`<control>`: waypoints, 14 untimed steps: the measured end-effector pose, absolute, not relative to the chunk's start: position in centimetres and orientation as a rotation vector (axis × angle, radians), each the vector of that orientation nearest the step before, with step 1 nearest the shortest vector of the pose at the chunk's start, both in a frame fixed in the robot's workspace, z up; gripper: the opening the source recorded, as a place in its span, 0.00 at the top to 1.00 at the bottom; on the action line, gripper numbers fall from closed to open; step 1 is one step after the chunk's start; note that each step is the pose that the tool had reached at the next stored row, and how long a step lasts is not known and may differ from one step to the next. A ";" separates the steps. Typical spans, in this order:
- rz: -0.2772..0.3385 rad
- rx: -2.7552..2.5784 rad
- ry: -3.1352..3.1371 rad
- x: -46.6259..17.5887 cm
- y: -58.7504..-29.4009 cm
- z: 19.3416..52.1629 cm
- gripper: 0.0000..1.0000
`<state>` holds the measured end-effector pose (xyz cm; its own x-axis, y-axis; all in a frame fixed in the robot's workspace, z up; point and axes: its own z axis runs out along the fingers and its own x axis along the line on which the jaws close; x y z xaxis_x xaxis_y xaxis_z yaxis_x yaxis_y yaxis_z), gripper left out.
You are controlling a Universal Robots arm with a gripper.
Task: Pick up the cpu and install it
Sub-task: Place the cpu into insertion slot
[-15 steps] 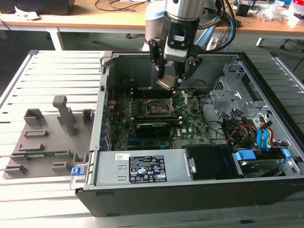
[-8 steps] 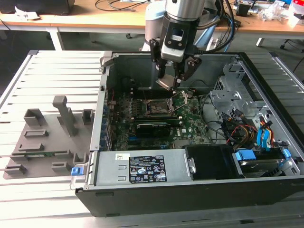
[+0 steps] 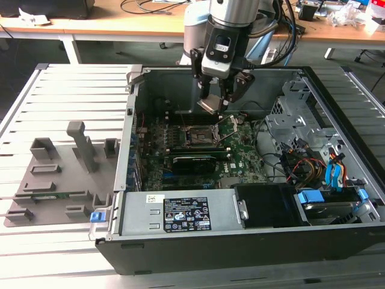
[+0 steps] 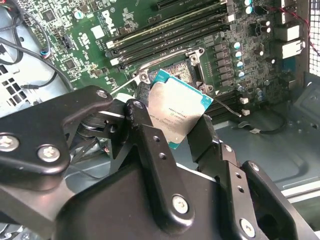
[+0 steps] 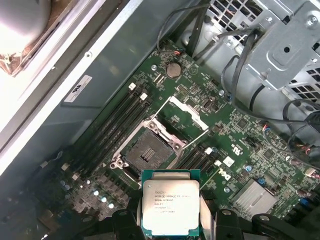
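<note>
Silver-grey chip pinched by its edges above the open socket

Metal-topped and flat, the cpu (image 5: 170,207) sits in the gripper (image 3: 216,103), whose two black fingers (image 4: 150,145) are pressed in on opposite sides of the chip. In both wrist views the silvery plate faces the camera, with the thin green rim showing around it. In the exterior view the chip hangs inside the open computer case (image 3: 337,108), above the motherboard (image 3: 240,150) and clear of it, and it appears tilted rather than level with the board. The socket (image 5: 147,152) lies just beyond the chip in the first wrist view, its load plate (image 5: 187,112) swung open and its dark square bed bare, so the cpu is not yet seated.

As for handling, I judge the chip light and quite stiff, unlikely to flex in the grip. The smooth metal top looks slick, and a thin part held only by its edges could twist or slip if the squeeze is uneven. The sides of the rim are the right place to hold it, as here. The underside, hidden from these views, probably carries contacts that should stay untouched. The socket bed also looks delicate, so a skewed or forced placement could damage it
</note>
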<state>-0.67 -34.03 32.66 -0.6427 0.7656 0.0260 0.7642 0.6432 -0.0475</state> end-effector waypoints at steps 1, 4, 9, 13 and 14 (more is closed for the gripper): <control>0.050 -1.315 -2.804 -0.7 -34.0 32.7 0.45; 0.049 -1.354 -2.785 -0.7 -34.0 32.7 0.45; 0.047 -1.430 -2.746 -0.7 -34.0 32.6 0.45; 0.046 -1.511 -2.702 -0.7 -34.0 32.6 0.45; 0.046 -1.530 -2.691 -0.7 -34.0 32.6 0.45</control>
<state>-0.67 -34.03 32.63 -0.5107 0.8594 0.0250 0.8580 0.5113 -0.0482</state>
